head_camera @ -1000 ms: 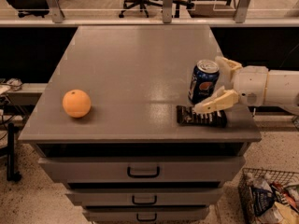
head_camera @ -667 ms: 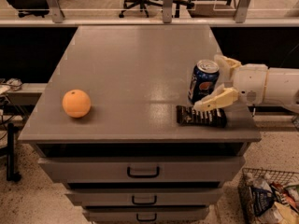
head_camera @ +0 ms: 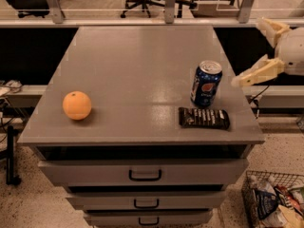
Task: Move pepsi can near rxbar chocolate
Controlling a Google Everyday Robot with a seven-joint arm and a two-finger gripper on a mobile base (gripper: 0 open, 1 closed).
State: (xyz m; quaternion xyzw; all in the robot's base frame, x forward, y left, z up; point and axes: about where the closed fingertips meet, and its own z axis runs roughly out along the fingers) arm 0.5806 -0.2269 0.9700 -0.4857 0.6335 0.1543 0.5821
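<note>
The pepsi can stands upright on the grey cabinet top, at the right near the front. The rxbar chocolate, a flat black bar, lies just in front of the can, almost touching it. My gripper is at the right edge of the view, off the cabinet's right side and apart from the can. Its two cream fingers are spread wide and hold nothing.
An orange sits at the front left of the cabinet top. Drawers with black handles are below. A wire basket with packets stands on the floor at the lower right. Office chairs and a railing are behind.
My gripper has drawn back from the pepsi can to the right and up. The can now stands free beside the bar.
</note>
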